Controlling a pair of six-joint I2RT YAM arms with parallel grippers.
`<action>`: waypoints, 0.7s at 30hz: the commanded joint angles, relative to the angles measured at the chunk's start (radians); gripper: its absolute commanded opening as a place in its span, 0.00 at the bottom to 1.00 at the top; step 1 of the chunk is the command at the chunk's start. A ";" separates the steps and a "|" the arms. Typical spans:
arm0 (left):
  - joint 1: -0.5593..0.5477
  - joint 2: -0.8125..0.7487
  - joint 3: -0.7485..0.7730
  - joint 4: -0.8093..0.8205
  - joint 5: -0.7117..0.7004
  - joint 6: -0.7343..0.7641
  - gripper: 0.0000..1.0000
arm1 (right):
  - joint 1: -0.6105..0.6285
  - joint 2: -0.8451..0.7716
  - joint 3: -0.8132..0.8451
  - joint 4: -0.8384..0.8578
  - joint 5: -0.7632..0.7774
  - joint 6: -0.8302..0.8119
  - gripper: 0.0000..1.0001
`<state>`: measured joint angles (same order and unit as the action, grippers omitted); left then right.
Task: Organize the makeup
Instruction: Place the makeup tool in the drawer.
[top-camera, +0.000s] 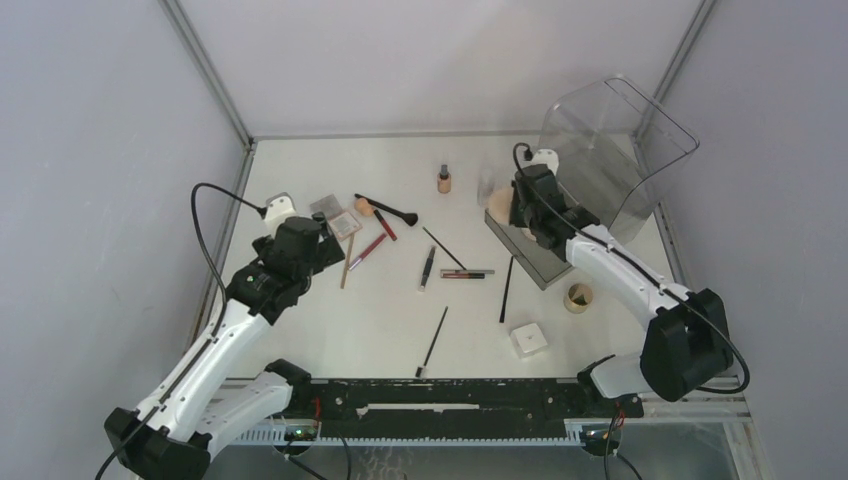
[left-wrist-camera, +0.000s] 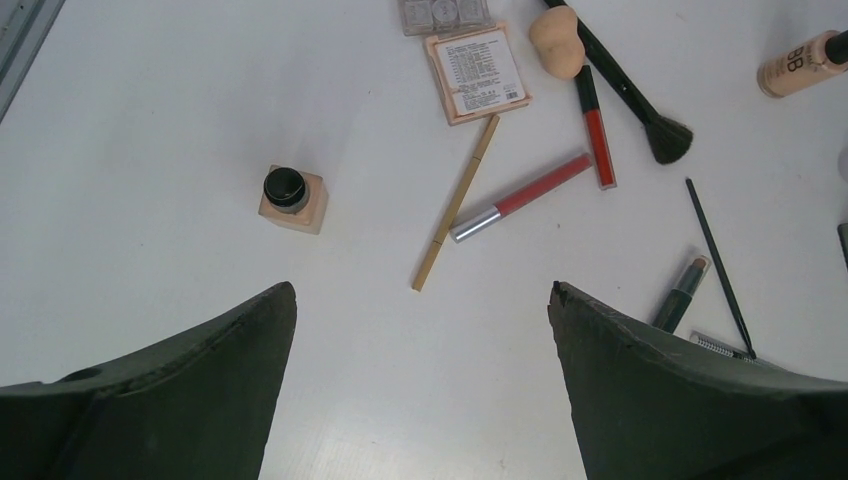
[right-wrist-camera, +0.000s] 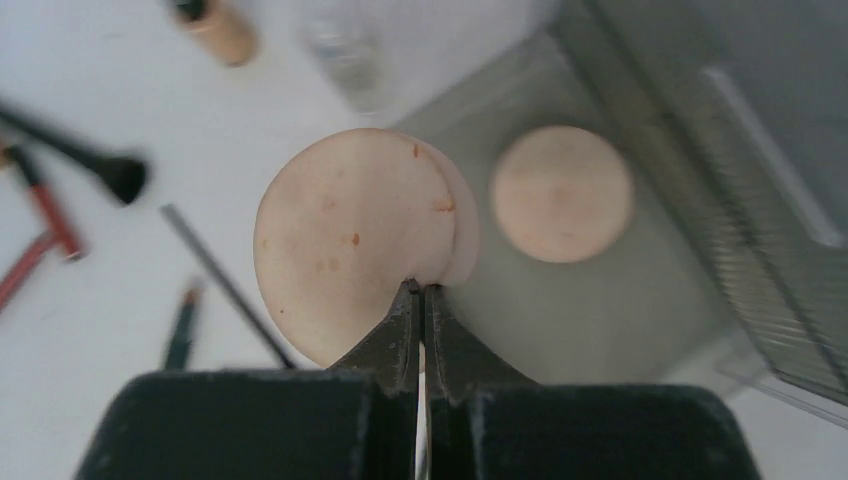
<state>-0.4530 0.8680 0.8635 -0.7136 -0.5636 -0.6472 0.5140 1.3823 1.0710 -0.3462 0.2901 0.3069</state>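
- A white box (top-camera: 528, 340) sits lowest on the counter (top-camera: 330, 330), right of centre. One thin black brush (top-camera: 432, 342) lies to its left, and a small tan ring (top-camera: 578, 296) lies up and to its right.
- In the middle of the frame four slim sticks lie loose: a black pencil (top-camera: 506, 288), a silver-ended liner (top-camera: 466, 273), a dark pencil (top-camera: 427, 268) and a second thin brush (top-camera: 443, 248).
- The left end effector (left-wrist-camera: 422, 290) is spread wide above bare counter, holding and touching nothing.
- Just past it in the wrist view stand a square tan bottle (left-wrist-camera: 290, 198) with a dark cap, a tan pencil (left-wrist-camera: 456, 200) and two red lip sticks (left-wrist-camera: 530, 192) (left-wrist-camera: 596, 125).
- Farther up lie two square compacts (left-wrist-camera: 480, 72) (left-wrist-camera: 445, 14), an egg-shaped sponge (left-wrist-camera: 556, 40), a big black brush (left-wrist-camera: 620, 85) and a second tan bottle (left-wrist-camera: 800, 62).
- The right end effector (right-wrist-camera: 420, 290) is pressed together on the rim of a round tan puff (right-wrist-camera: 350, 240), held at the bin's edge.
- The clear bin (top-camera: 610, 150) stands tilted at upper right. One other puff (right-wrist-camera: 562, 193) lies flat on its low clear tray part, making two puffs in all.
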 joint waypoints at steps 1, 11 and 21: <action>0.004 0.016 0.012 0.044 0.017 0.018 1.00 | -0.066 0.025 -0.014 -0.057 0.156 0.037 0.00; 0.005 0.029 0.003 0.031 -0.030 -0.011 1.00 | -0.129 0.057 -0.129 -0.107 0.314 0.051 0.00; 0.008 0.188 0.172 0.007 -0.052 0.034 1.00 | -0.111 -0.017 -0.146 -0.102 0.250 0.036 0.71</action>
<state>-0.4519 1.0042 0.8955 -0.7216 -0.5751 -0.6468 0.3710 1.4406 0.9096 -0.4831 0.5583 0.3431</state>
